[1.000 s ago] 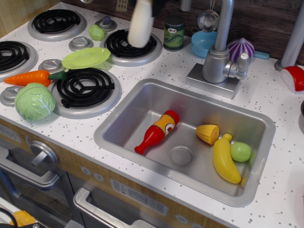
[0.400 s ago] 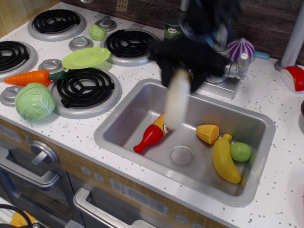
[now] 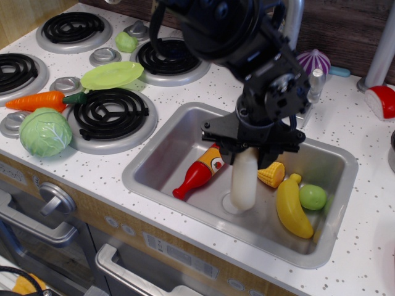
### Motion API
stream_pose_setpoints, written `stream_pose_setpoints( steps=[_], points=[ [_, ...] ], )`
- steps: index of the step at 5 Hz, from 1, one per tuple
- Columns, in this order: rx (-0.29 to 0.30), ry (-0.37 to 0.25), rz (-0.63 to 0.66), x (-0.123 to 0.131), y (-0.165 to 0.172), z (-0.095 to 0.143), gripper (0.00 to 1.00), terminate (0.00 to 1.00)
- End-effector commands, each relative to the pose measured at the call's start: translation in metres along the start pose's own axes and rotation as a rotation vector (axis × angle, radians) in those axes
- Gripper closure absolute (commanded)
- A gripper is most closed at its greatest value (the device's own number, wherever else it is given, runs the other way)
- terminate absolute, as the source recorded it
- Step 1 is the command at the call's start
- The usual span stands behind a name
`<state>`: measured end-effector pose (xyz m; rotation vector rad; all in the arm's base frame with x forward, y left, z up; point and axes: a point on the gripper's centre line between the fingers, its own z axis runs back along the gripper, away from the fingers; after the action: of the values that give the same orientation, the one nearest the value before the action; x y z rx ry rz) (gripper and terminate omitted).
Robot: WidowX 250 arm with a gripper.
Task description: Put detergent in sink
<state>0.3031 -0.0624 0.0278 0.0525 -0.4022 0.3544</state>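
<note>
The cream-white detergent bottle (image 3: pixel 244 180) hangs upright, cap end up inside my black gripper (image 3: pixel 252 145). The gripper is shut on its top. The bottle's base is low in the silver sink (image 3: pixel 185 139), over the round drain, which it hides. I cannot tell whether the base touches the sink floor. My arm comes down from the upper middle and hides the faucet base and the dark green can.
In the sink lie a red-and-orange ketchup bottle (image 3: pixel 199 172), a corn piece (image 3: pixel 271 174), a banana (image 3: pixel 290 208) and a green fruit (image 3: pixel 313 197). On the stovetop at left are a cabbage (image 3: pixel 44 131), a carrot (image 3: pixel 38 100) and a green plate (image 3: pixel 112 75).
The gripper carried the detergent from above the back burner, right and forward over the sink, then lowered it down to the drain.
</note>
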Motion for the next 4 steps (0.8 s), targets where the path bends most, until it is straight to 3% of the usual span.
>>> stream_pose_setpoints(
  steps=[1,2,4],
  points=[
    [-0.074,0.035,0.014,-0.0066,-0.0018,-0.0136,1.0,0.0],
    [-0.07,0.006,-0.011,-0.0164,-0.0035,-0.0224,0.0,0.0],
    [-0.07,0.006,-0.011,-0.0164,-0.0035,-0.0224,0.0,0.0]
  ],
)
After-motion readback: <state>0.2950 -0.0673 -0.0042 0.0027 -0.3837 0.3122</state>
